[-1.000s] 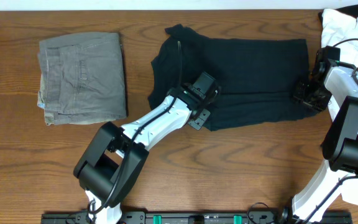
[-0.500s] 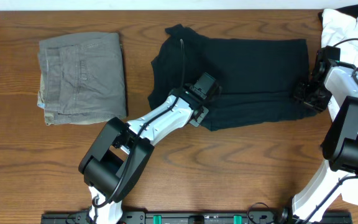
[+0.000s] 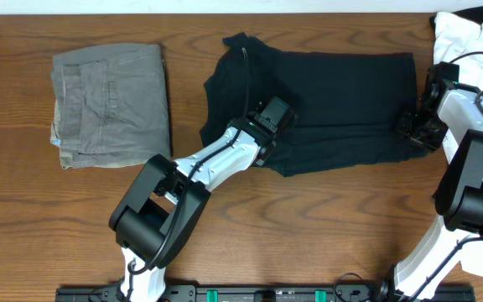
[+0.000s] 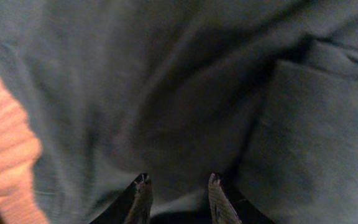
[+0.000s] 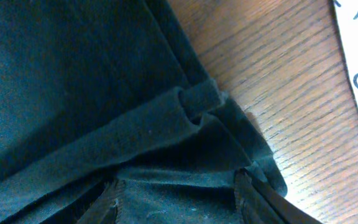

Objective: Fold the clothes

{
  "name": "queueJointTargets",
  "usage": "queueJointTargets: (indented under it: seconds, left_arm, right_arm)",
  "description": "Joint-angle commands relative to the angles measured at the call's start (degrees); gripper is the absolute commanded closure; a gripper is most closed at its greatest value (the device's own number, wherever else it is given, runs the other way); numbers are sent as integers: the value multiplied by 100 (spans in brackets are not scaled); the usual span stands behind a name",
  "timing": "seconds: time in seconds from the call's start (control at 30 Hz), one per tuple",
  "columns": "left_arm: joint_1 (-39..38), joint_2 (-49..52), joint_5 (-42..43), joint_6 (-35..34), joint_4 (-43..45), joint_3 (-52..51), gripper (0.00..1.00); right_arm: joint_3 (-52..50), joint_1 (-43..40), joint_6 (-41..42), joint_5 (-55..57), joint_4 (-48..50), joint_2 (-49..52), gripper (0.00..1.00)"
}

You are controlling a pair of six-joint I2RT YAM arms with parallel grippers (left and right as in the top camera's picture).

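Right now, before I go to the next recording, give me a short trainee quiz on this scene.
1. True or false: the grey-green trousers lie folded, apart from the black T-shirt.
2. Which is at the T-shirt's edge nearest the white garment? A left gripper, B right gripper, C neither.
3. What surface shows beside the fabric in the right wrist view?
Key: 1 true; 2 B; 3 the wooden table.

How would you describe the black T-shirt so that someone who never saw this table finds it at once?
On the wooden table, near the middle of the far side, lies the T-shirt. Folded grey-green trousers lie to its left, a white garment at the far right corner. It alone is black and spread wide.
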Motion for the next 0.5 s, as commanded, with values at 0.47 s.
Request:
queueJointTargets:
  seconds: [0.47]
  left_arm:
    - [-448, -662, 232, 33, 9, -2, 74]
  right_arm:
    - [-162, 15, -22, -74, 44, 426, 42]
